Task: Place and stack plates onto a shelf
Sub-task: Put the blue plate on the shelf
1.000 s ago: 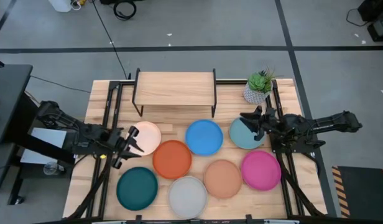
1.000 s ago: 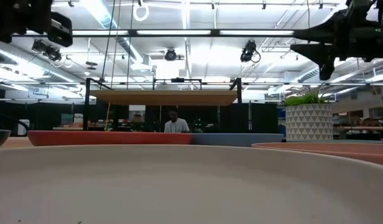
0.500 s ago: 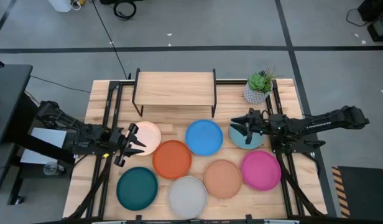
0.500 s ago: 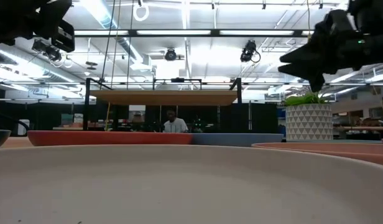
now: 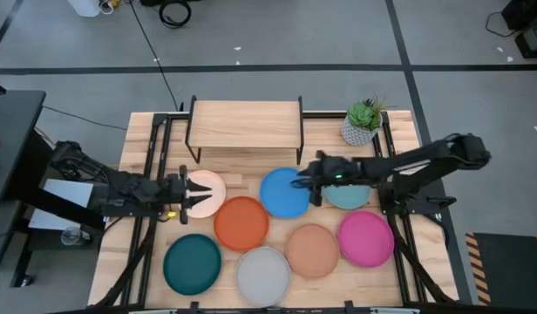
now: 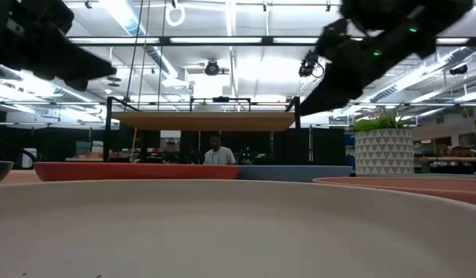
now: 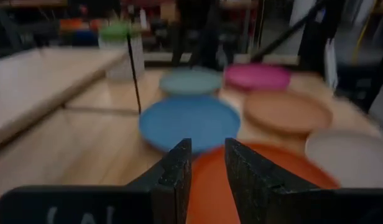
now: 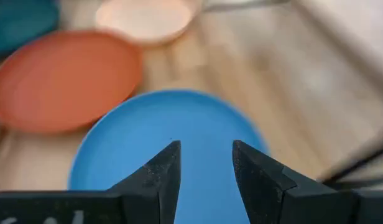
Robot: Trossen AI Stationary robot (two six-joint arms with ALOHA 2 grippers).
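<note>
Eight plates lie flat on the slatted table in the high view: cream [image 5: 207,187], orange [image 5: 241,223], blue [image 5: 284,194], pale blue [image 5: 349,197], magenta [image 5: 366,238], salmon [image 5: 312,251], grey [image 5: 262,276] and dark teal [image 5: 192,265]. The shelf [image 5: 245,125] stands behind them with nothing on its board. My left gripper [image 5: 206,194] hangs open above the cream plate, pointing toward the blue plate. My right gripper [image 5: 296,180] hovers open above the blue plate [image 8: 148,149], its arm crossing over the pale blue one. The low view shows both grippers raised off the table.
A potted plant [image 5: 363,122] in a white pot stands at the far right, beside the shelf. Black rails [image 5: 155,148] run along both sides of the table. A person [image 6: 215,150] sits far behind the table. Bare wood shows between the shelf and the plates.
My right gripper has swung toward the table's left, from above the pale blue plate to above the blue one, the arm stretching out across the pale blue plate. My left gripper has shifted slightly right over the cream plate and turned to point toward the blue plate.
</note>
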